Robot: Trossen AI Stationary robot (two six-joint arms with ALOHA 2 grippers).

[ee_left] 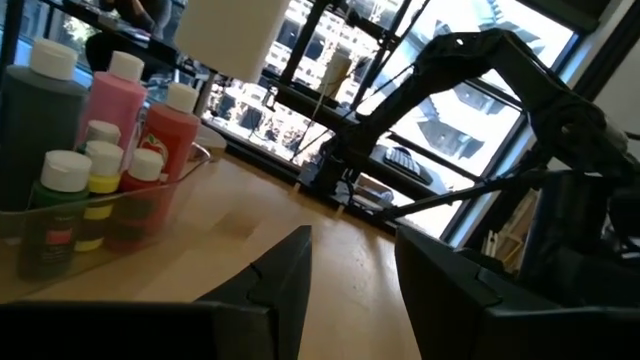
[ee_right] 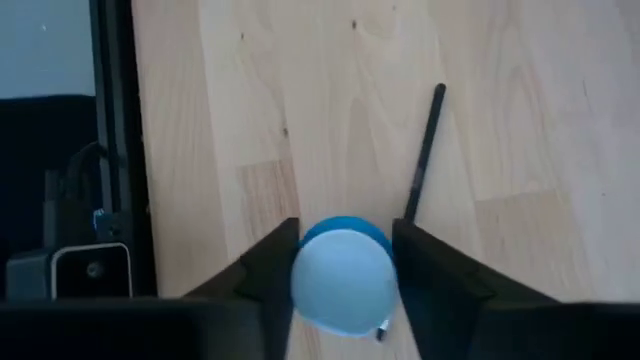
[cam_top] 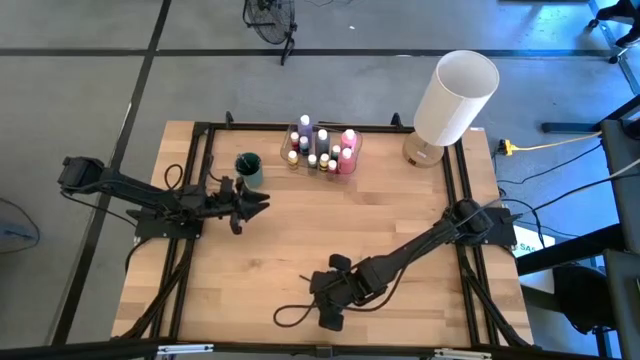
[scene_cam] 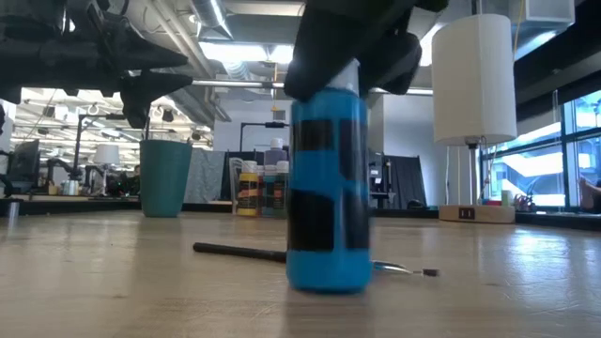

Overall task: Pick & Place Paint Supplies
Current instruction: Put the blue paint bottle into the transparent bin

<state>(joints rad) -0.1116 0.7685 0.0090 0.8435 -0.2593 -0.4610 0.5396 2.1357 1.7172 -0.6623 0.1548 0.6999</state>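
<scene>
Right pincer [ee_right: 345,265] clamps the blue bottle [scene_cam: 327,188] on the bench [cam_top: 290,230] (brush [ee_right: 424,150] beside); next, lift toward the container [cam_top: 322,150].

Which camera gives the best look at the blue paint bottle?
The low view: the blue paint bottle stands whole, close up. The right wrist view shows only its cap from above, between the fingers. The high and left wrist views don't show it.

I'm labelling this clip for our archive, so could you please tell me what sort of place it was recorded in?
Most likely an open-plan robotics lab or workshop: the low view shows exposed ceiling ducts, rows of workbenches and large windows behind a wooden table fitted with two robot arms.
</scene>
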